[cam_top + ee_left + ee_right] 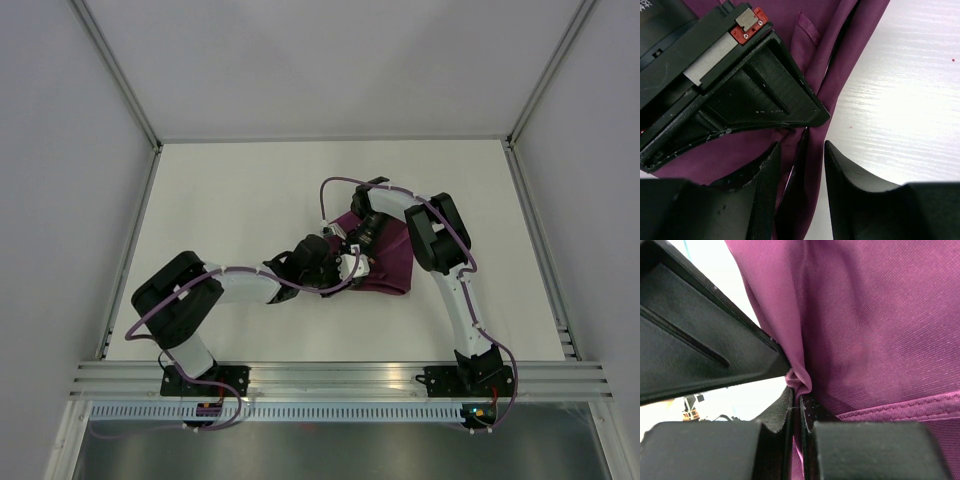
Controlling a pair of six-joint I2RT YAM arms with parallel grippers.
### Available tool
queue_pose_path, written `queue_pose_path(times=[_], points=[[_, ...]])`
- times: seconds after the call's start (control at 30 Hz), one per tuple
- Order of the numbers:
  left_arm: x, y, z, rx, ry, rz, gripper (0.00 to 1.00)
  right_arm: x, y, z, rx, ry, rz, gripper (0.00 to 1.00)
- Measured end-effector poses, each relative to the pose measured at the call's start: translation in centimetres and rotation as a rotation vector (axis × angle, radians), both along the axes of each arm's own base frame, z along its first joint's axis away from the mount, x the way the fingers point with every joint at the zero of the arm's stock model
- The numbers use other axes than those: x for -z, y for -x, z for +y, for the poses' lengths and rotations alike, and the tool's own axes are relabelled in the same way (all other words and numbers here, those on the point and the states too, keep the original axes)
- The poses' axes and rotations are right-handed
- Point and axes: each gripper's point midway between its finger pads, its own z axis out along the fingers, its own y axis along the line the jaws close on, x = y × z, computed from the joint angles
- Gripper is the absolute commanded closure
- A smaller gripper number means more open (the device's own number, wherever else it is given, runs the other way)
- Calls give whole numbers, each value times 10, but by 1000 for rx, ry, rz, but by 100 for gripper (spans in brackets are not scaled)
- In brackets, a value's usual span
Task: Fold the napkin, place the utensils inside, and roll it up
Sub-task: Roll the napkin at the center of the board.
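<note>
Right wrist view: plum-purple napkin [880, 330], satiny weave, stitched hem at five o'clock, pinched tight by the right gripper [799, 402]. Meanwhile the left gripper [801, 150] stands parted, straddling a soft fold; cloth bunched three o'clock of the table's [230, 200] centre.

Napkin [385, 262]: plum-purple cloth, slight sheen, bunched in loose folded heap right of centre on white bench [240, 200]. Stitched hem [900, 407] along one edge. Small pleat pinched in right end effector [799, 402]. Narrow cloth ridge lies between parted jaws of left end effector [801, 146].
</note>
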Motion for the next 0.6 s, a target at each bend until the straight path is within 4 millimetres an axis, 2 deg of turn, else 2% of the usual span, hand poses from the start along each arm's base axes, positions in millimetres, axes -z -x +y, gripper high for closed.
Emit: queue_pose_path(times=[0.03,0.07,0.27,0.3,0.33,0.6], points=[[0,-1,-1,0,-1,-1,50,0,0,0,0,0,0,94],[0,-2,-1,1,-1,-3,42,0,0,0,0,0,0,94],[1,-1,0,4,-10,-1,41,0,0,0,0,3,6,94],[2,-1,0,4,-11,0,20,0,0,0,0,3,7,94],[1,-1,0,8,-14,-7,16,0,0,0,0,4,8,94],[2,-5,-4,12,-23,-6,17,0,0,0,0,5,10,94]])
